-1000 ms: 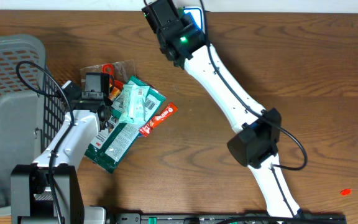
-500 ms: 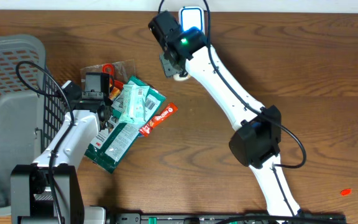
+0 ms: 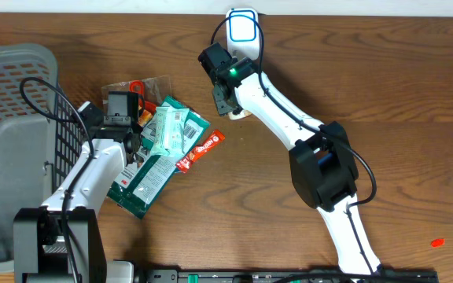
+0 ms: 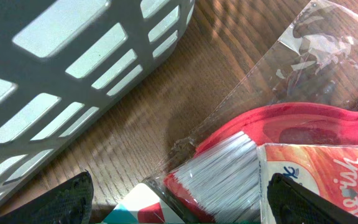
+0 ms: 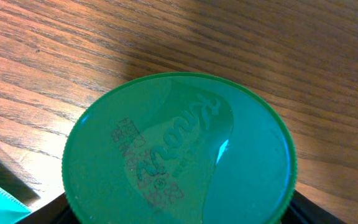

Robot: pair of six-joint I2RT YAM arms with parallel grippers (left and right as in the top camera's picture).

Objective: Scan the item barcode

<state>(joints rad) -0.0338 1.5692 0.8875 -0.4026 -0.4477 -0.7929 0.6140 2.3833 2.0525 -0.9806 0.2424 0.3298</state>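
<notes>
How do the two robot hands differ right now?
The left gripper stands wide open and empty; the right gripper is closed around a round green lid. The left gripper hangs over a clear bag holding a red brush, beside the grey basket; the right gripper is over bare wood, nearer the white device. Both point down at the wooden table.

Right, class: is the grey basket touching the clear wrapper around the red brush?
Apart. The left wrist view shows a strip of bare table between the basket and the clear wrapper.
</notes>
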